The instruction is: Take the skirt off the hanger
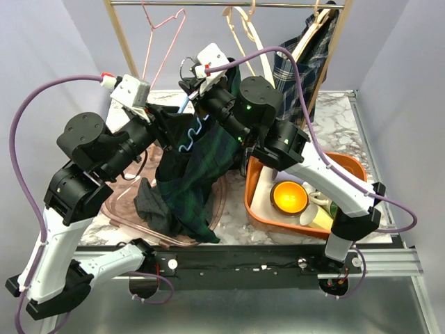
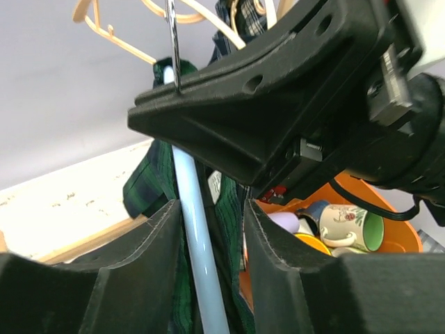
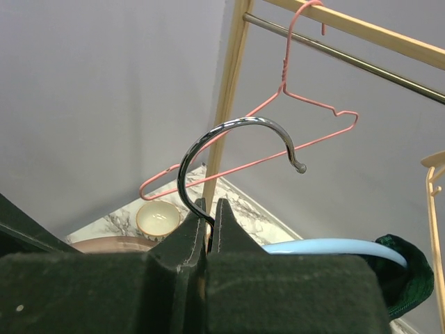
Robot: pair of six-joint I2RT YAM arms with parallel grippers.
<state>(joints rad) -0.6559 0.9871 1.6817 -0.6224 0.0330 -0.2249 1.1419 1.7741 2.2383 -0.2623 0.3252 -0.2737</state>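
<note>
The dark green plaid skirt hangs on a light blue hanger held in mid-air over the table. My right gripper is shut on the hanger's chrome hook; its jaws pinch the hook's stem, with the blue arm and a skirt edge to the right. My left gripper is at the hanger's left shoulder. Its jaws are partly open and straddle the blue arm and skirt fabric, with a small gap at the right finger.
An orange bin at right holds a yellow bowl and mugs. A pink basin with grey cloth lies under the skirt. The rack carries a pink hanger, wooden hangers and a plaid shirt.
</note>
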